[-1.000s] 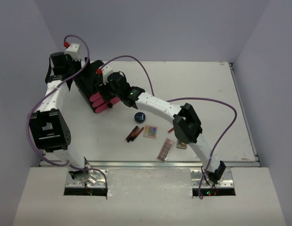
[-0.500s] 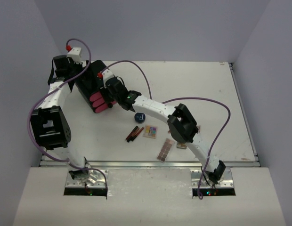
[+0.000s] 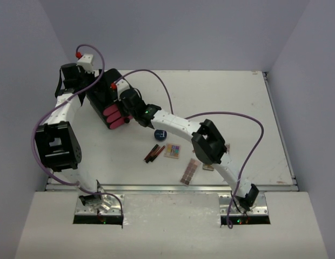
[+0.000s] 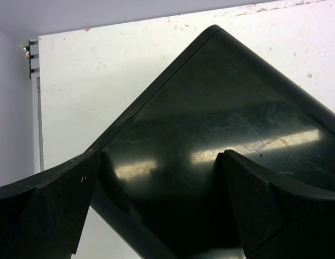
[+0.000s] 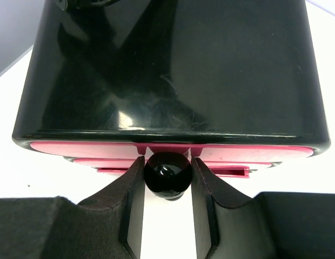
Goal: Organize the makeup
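The makeup lies loose in the middle of the table: a blue round compact (image 3: 159, 134), dark and red sticks (image 3: 153, 154), a square multicolour palette (image 3: 173, 150) and a long brownish palette (image 3: 190, 171). My right gripper (image 3: 126, 110) (image 5: 166, 162) is at the front of the black box (image 3: 100, 91) (image 5: 167, 65), shut on the round black knob (image 5: 166, 174) of a pink drawer (image 5: 75, 148). Both pads touch the knob. My left gripper (image 3: 75, 75) (image 4: 161, 156) stands open over the box's glossy top (image 4: 210, 124) near its back corner.
Several pink drawer fronts (image 3: 114, 116) stick out of the box toward the table's middle. Purple cables loop over both arms. The right arm's elbow (image 3: 209, 141) hangs over the makeup and partly covers a small item (image 3: 208, 167). Walls close the left and right sides.
My right gripper has moved in to the drawer fronts and closed on the knob. The right elbow has shifted left. The left arm has barely moved.
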